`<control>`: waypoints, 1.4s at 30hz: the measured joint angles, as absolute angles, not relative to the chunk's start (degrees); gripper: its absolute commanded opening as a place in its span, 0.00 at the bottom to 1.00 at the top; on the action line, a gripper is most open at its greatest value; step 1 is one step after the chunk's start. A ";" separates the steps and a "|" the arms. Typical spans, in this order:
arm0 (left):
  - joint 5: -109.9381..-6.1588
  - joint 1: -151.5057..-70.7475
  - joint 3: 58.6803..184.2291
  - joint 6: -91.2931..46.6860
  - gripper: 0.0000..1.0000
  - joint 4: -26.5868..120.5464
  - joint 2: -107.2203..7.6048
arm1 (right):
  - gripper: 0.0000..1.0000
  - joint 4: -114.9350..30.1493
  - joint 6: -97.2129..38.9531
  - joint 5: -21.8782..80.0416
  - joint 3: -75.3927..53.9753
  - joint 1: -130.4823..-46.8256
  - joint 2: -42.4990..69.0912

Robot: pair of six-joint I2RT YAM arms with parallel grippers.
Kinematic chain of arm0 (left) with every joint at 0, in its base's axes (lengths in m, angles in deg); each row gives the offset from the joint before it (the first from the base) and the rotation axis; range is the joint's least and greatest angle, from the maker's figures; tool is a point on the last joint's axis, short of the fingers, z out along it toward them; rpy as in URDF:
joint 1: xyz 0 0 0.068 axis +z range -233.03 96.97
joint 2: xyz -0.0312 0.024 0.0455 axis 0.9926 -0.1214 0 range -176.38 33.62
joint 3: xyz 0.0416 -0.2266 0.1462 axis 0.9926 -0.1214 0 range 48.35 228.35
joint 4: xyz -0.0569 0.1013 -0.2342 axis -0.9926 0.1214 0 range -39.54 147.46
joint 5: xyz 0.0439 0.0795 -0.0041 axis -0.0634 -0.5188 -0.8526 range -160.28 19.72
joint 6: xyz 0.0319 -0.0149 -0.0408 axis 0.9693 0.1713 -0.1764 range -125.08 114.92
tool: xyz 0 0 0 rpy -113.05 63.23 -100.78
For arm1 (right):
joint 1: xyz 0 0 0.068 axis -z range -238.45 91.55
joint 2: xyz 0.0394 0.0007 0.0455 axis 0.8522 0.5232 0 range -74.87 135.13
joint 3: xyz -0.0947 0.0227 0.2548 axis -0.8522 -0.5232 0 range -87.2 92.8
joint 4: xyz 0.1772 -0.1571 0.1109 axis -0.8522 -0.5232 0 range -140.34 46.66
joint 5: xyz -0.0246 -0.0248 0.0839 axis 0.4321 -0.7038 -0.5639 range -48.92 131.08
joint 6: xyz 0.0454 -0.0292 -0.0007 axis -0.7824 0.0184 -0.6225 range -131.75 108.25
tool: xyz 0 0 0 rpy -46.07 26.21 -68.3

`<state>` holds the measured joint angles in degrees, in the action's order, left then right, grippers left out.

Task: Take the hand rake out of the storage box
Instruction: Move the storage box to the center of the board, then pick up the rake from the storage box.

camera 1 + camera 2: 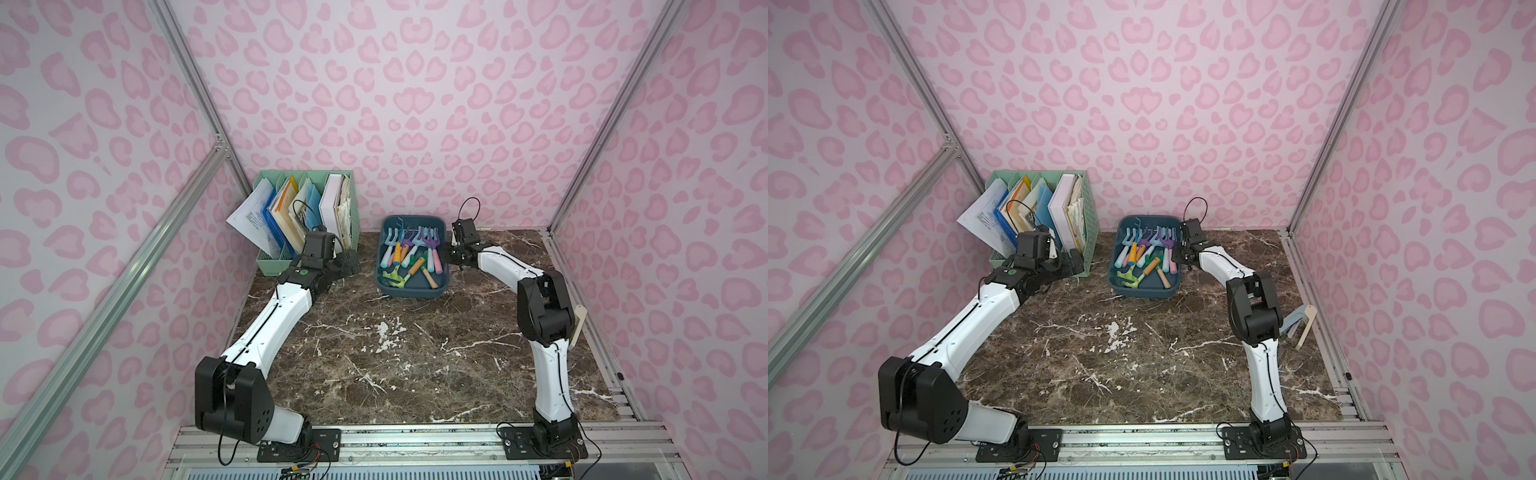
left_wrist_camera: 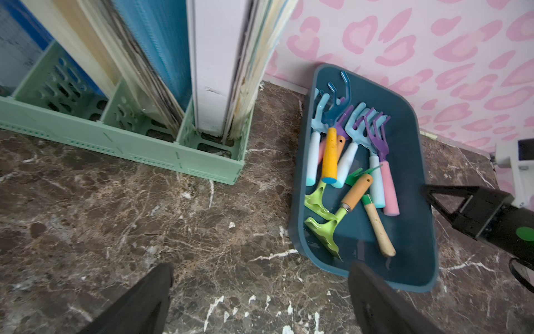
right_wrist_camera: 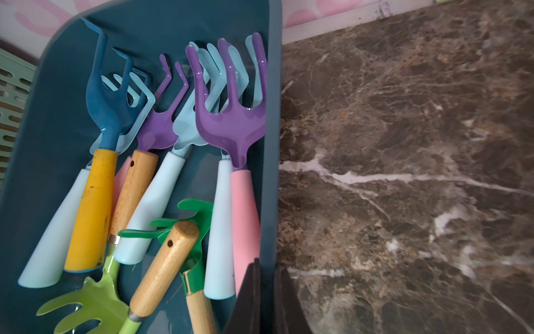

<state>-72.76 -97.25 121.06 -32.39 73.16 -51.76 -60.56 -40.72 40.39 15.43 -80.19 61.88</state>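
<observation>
1. R gripper (image 1: 456,257) is pinching the right wall of the storage box (image 1: 409,291), fingers pressed together on it.
2. L gripper (image 1: 348,263) is hovering w/ jaws spread wide, well above the table (image 1: 415,357), just beside the file rack (image 1: 272,262).
3. Hand rakes (image 1: 405,259) are lying piled inside the box, most tines pointing twd the back wall.

On the surface (image 1: 415,353): storage box (image 1: 409,291) rear centre, hand rakes (image 1: 409,251) piled inside. Left of it, apart: file rack (image 1: 270,266).
</observation>
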 measured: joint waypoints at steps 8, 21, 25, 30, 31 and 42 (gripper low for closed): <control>-73.41 -103.19 141.97 -32.02 0.85 80.83 -70.93 | 0.51 -61.76 -38.51 43.02 13.07 -80.41 56.77; -74.62 -106.05 179.20 -28.94 0.61 95.63 -102.62 | 0.98 -53.45 -37.02 44.44 -10.43 -77.41 35.56; -74.57 -106.14 185.56 -28.52 0.58 96.96 -107.78 | 0.98 -52.45 -36.76 43.34 -12.18 -77.22 35.37; -74.18 -106.14 186.45 -27.76 0.57 95.85 -110.60 | 0.98 -51.90 -36.35 41.99 -12.24 -76.93 36.57; -74.18 -106.14 186.69 -27.65 0.56 95.65 -111.26 | 0.98 -51.90 -36.30 41.83 -12.24 -76.84 36.72; -74.11 -106.19 192.00 -27.37 0.49 93.47 -116.63 | 0.98 -50.06 -35.86 40.65 -13.33 -76.56 36.74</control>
